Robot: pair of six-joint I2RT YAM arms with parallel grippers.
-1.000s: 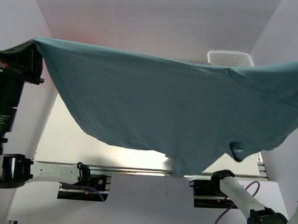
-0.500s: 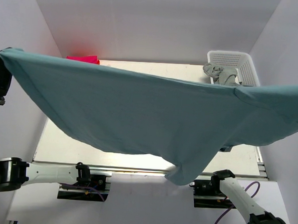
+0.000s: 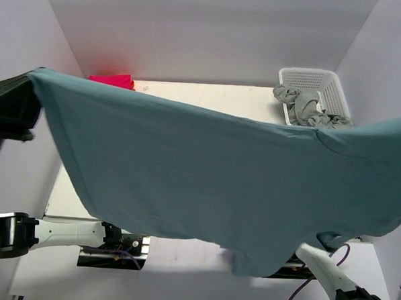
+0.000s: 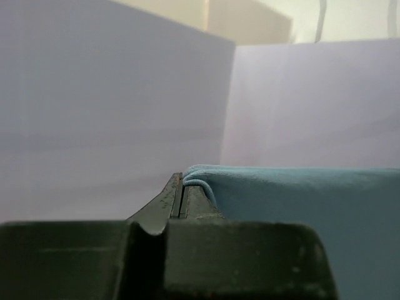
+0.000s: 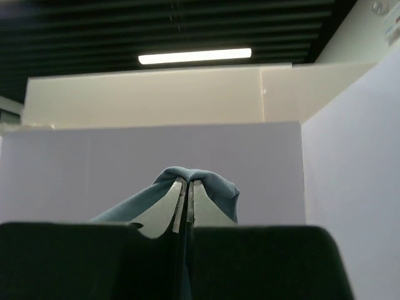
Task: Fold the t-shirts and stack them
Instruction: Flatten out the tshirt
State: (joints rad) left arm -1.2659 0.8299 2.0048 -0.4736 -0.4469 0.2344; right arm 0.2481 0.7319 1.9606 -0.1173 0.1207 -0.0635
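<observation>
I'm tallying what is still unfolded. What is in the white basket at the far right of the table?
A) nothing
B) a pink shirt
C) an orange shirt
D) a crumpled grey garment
D: a crumpled grey garment lies in the white basket, partly draped over its near rim, while the pink shirt lies outside it at the far left.

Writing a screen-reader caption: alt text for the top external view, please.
A teal-blue t-shirt hangs stretched wide above the table. Behind it, a pink garment lies far left; a grey garment sits in a white basket far right.
</observation>
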